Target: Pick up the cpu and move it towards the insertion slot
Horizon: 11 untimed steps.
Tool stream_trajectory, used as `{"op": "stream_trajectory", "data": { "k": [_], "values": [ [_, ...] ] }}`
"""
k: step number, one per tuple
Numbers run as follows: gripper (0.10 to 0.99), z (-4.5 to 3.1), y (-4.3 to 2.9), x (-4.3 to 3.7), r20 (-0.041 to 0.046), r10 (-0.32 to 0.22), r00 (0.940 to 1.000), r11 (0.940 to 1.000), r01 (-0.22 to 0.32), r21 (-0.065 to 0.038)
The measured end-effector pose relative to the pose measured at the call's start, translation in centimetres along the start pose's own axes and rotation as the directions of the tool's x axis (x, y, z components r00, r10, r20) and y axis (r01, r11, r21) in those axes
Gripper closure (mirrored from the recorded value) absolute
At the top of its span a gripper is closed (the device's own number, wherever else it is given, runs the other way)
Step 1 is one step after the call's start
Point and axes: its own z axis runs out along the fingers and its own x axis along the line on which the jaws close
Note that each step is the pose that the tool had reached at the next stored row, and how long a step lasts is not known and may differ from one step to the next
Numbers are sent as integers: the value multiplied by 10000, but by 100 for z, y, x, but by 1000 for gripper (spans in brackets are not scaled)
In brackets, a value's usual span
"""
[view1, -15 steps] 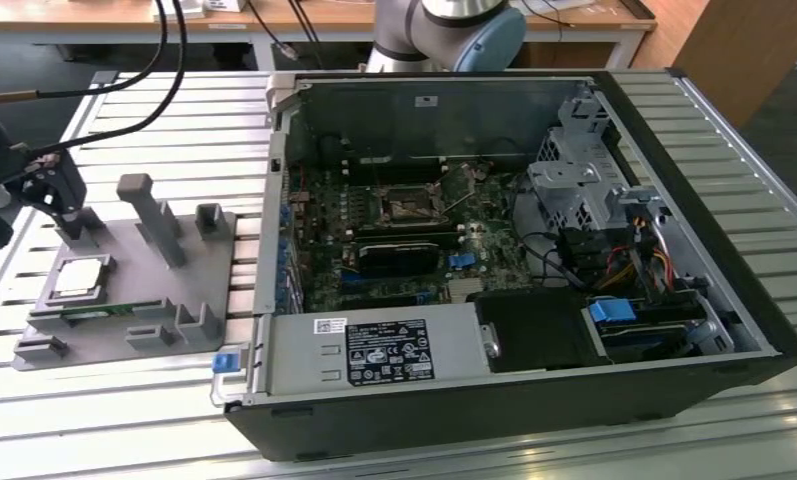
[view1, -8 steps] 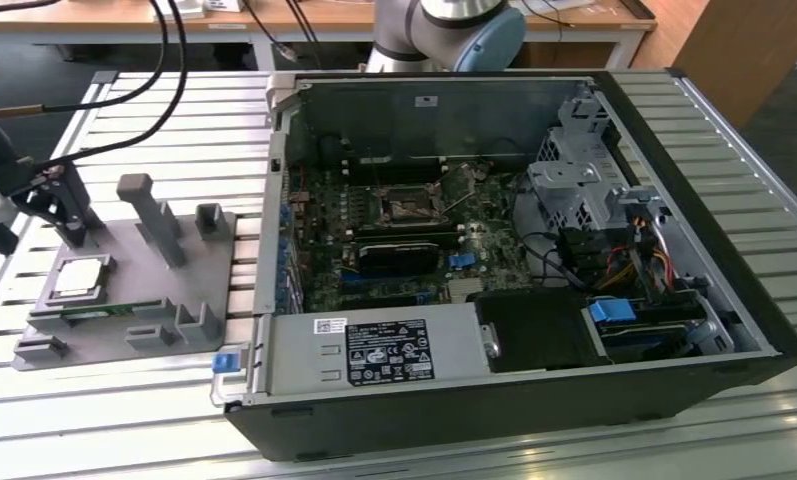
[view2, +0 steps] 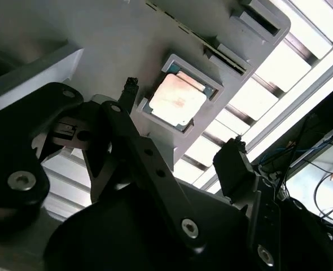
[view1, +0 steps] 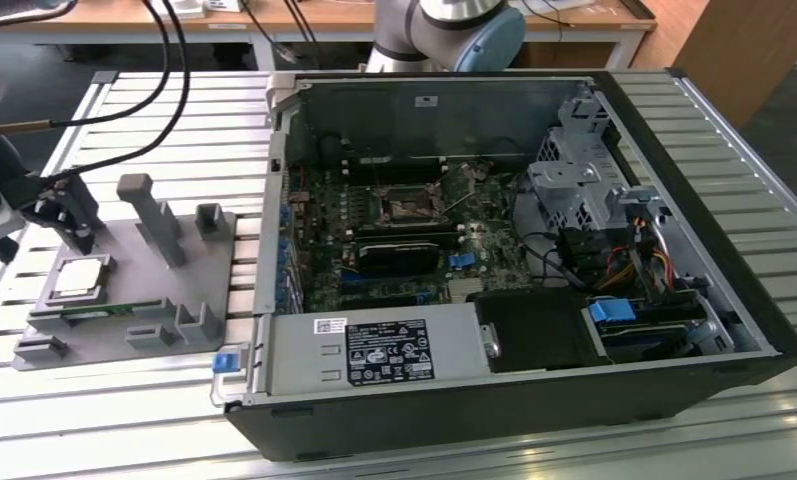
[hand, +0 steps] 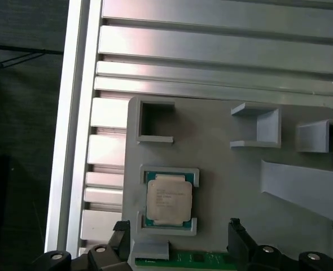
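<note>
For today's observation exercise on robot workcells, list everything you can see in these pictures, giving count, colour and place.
cpu: one, silvery, seated in a recess of the holder.
holder: one, grey, on the table at the exterior view's left.
circuit strip: one, green, in the holder beside the cpu.
computer case: one, black, lying open beside the holder.
insertion slot: one, dark with a silvery frame, on the board inside the case.
connector: one, blue, on the same board.
table: one, silvery, slatted, under it all.
arm: one, grey with blue, behind the case.
gripper: one, black, open, over the holder by the cpu, holding nothing.
</note>
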Motion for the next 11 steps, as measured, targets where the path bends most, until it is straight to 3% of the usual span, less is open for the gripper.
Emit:
{"op": "stream_trajectory", "data": {
  "k": [2, 3, 11],
  "values": [
    [314, 36, -2, 3, 0, 0, 10000, 10000, 0, 0],
    [251, 54, -2, 4, 1, 0, 10000, 10000, 0, 0],
    [251, 167, -7, 10, 0, 0, 10000, 10000, 0, 19]
  ]
}}
